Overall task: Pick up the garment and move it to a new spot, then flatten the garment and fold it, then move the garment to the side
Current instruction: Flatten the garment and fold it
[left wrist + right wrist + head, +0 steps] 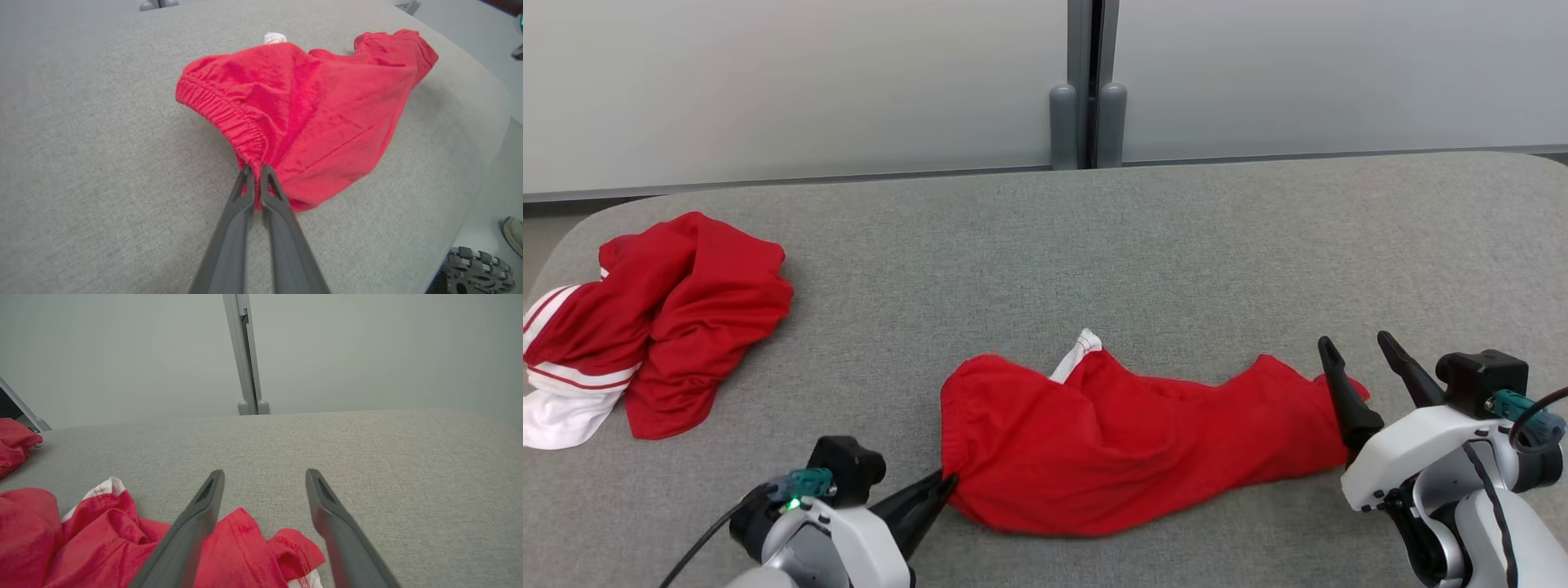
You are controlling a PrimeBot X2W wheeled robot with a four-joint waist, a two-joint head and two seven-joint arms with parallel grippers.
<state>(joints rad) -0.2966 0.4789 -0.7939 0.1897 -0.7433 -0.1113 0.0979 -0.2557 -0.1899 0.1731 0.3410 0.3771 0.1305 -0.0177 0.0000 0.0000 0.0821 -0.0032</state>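
Observation:
The garment (pixel 1143 441) is a pair of red shorts with white trim, lying crumpled on the grey table (pixel 1176 245) near its front edge. My left gripper (pixel 947 483) is shut on the elastic waistband at the garment's lower left corner. In the left wrist view the two fingers (pixel 245 192) pinch the gathered waistband of the garment (pixel 318 106). My right gripper (pixel 1356 341) stands open over the garment's right end. In the right wrist view, the right gripper (pixel 265 473) holds nothing, and a hem of the garment (pixel 102 539) lies beneath its fingers.
A second pile of red and white clothing (pixel 678 318) sits at the table's far left, also seen as a red heap (pixel 14 445). A grey partition post (pixel 1088 122) stands behind the table. Beyond the table edge are a wheel (pixel 478 273) and a shoe (pixel 514 234).

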